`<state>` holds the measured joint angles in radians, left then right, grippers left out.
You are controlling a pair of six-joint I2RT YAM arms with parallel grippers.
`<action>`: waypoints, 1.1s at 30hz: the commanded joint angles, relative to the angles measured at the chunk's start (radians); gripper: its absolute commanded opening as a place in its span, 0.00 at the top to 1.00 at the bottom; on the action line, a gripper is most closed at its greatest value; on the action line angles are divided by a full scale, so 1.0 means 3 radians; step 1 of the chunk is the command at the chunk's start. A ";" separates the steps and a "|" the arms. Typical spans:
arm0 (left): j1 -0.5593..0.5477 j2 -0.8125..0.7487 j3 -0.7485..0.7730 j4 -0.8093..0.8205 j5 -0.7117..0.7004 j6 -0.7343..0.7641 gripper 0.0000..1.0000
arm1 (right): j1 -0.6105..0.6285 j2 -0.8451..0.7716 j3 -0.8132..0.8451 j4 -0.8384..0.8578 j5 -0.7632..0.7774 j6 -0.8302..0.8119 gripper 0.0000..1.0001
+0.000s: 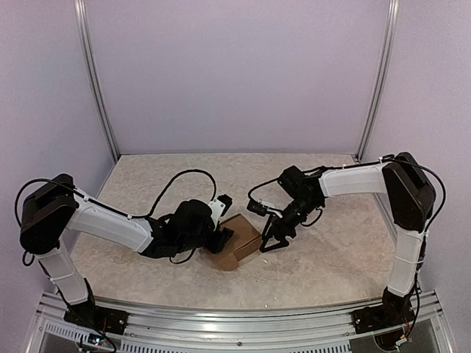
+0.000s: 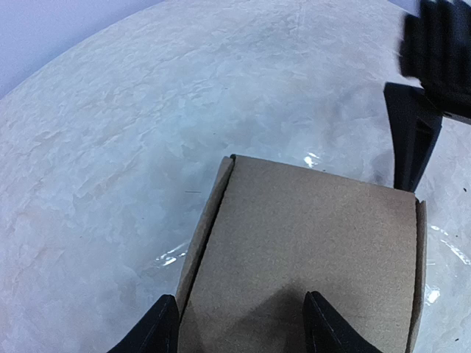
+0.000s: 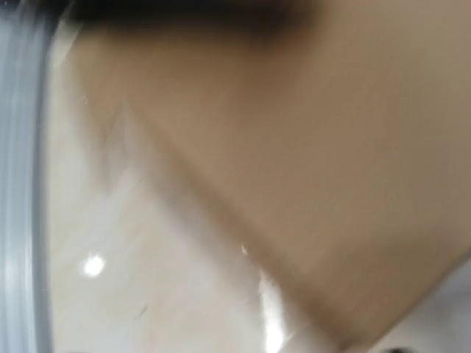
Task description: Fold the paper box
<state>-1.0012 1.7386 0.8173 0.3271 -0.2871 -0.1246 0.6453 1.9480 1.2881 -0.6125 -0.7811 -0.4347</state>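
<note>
Paper box [image 1: 241, 241] lies under the left hand [image 2: 241, 329]. The fingers [image 2: 159, 331] of this hand stand apart: one tip sits just outside a side wall of the box, and the other rests over its brown top face. Nothing is clamped. The right hand [image 1: 268, 240] hangs just beside the right edge of the box, fingers spread in a V in the overhead view. Its own camera is blurred and filled with cardboard. The box, folded to a squarish form, stands on the pale worktop [image 1: 324, 272], near the middle, between both arms.
</note>
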 commanded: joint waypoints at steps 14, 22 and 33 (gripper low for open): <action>0.0197 -0.0197 -0.0436 0.0330 0.0781 0.0525 0.45 | -0.0129 -0.1260 -0.0179 0.0844 0.1482 0.0190 0.00; -0.0115 -0.0159 -0.0327 0.0545 0.1106 0.0944 0.45 | -0.0160 -0.0972 -0.0153 0.0499 0.0194 -0.0143 0.43; -0.0249 -0.0039 -0.0309 0.0658 0.1265 0.1024 0.46 | 0.0046 -0.0762 -0.0386 0.0505 0.0455 -0.0577 0.79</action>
<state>-1.0668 1.6997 0.7082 0.5098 0.0662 0.1566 0.6201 1.7004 1.1545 -0.4751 -0.6514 -0.5816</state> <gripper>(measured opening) 0.540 0.229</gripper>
